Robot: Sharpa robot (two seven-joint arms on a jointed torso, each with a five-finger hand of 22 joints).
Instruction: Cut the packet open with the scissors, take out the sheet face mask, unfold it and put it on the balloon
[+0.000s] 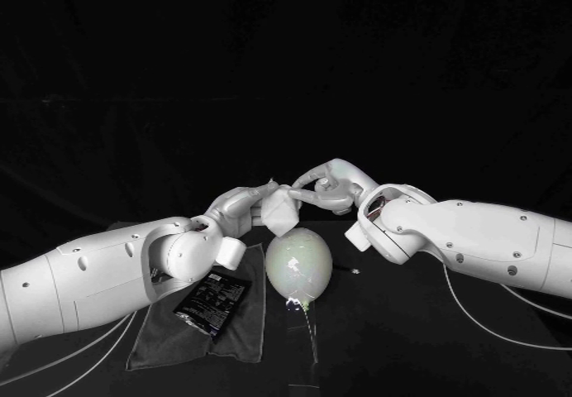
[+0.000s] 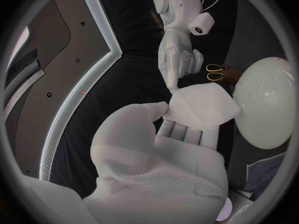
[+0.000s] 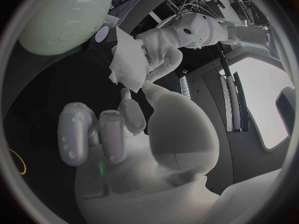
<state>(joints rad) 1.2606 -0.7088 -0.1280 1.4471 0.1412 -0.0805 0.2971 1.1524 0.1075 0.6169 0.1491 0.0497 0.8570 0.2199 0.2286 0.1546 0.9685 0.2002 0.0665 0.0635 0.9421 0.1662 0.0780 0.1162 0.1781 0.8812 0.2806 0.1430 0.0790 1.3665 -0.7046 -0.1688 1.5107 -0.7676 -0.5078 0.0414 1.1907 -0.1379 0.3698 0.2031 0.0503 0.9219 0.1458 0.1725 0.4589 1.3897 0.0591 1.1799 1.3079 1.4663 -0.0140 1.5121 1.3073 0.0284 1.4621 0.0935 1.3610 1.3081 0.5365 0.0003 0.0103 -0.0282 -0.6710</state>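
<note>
Sheet face mask (image 1: 280,211) is out of the packet but not yet opened. It is held in the air over the balloon's far end, toward the table's (image 1: 405,331) far edge. Unfolding is the step in hand, I'd say.

- Grey cloth (image 1: 232,335): near-left part of the table.
- Balloon (image 1: 298,263): mid-table, just beside the cloth's right edge, knot toward the near edge.
- Left hand (image 1: 239,207): thumb and fingers pinch one edge of the mask.
- Right hand (image 1: 328,188): fingers curled, one tip touching the mask's upper corner. You can't tell if it's actually pinched.
- Packet (image 1: 212,302): flat on the cloth.
- Scissors (image 2: 215,72): near the balloon.

To do it well, keep the left pinch firm and get the right fingers on a single layer at that corner. Draw the hands apart slowly, since the sheet probably clings to itself and could tear. Stay above the balloon until it's open.

The left wrist view gives you the fingertip contact and the scissors, which the balloon partly hides in the head view. The head view gives you the packet and cloth layout.
</note>
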